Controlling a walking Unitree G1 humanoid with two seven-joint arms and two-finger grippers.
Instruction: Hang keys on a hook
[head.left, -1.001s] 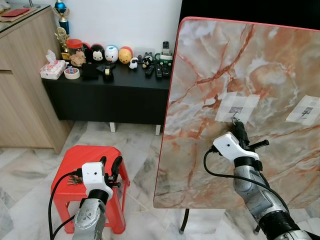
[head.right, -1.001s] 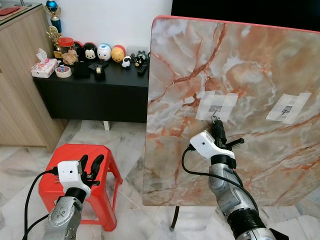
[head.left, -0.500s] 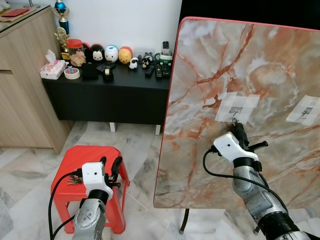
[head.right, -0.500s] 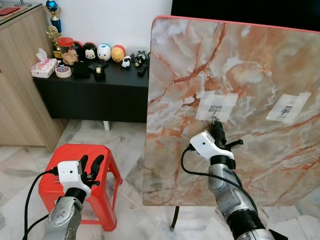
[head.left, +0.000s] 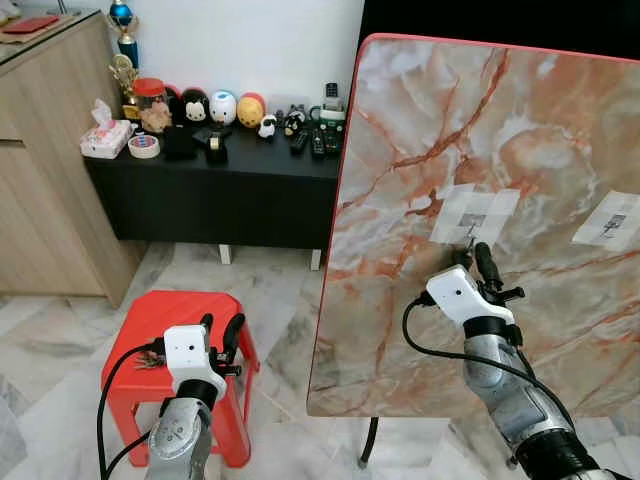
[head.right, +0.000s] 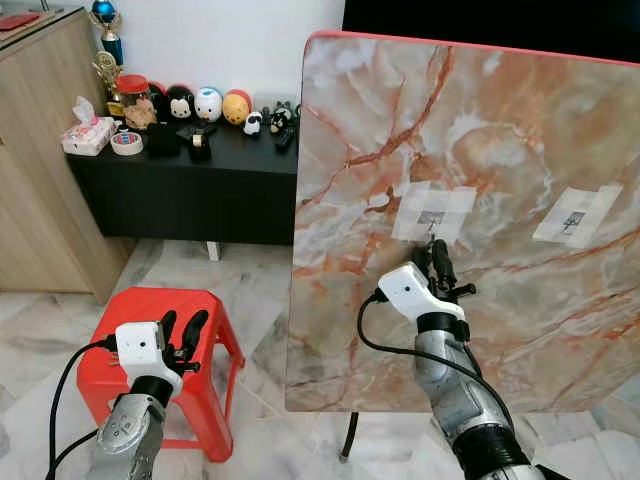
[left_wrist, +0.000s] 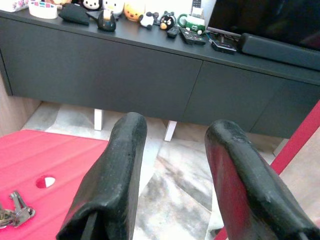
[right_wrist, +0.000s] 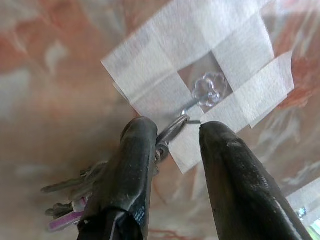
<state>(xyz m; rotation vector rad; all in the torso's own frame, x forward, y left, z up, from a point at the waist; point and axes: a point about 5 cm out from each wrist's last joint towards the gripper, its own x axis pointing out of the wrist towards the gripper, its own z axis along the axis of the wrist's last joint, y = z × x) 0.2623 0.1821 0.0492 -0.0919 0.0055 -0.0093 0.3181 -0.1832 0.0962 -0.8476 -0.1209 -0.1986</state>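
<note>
A clear plastic hook (right_wrist: 210, 90) is taped to the upright marble board (head.left: 390, 330) under a white tape patch (head.left: 480, 205). My right gripper (head.left: 473, 260) is right below the hook, open. A key ring (right_wrist: 172, 129) lies between its fingertips and touches the hook's wire. The keys (right_wrist: 75, 200) hang down beside one finger (right_wrist: 135, 165). My left gripper (head.left: 220, 325) is open above a red stool (head.left: 140, 310). A second bunch of keys (left_wrist: 12, 212) lies on the stool's seat.
Another taped hook (head.left: 612, 222) sits further right on the board. A black low cabinet (head.left: 230, 190) with figurines and remotes stands against the back wall. A wooden cabinet (head.left: 40, 180) is at the left. Marble floor lies between the stool and the cabinets.
The right gripper's fingers have parted at the hook, where before they were together on the ring. The left arm has not moved.
</note>
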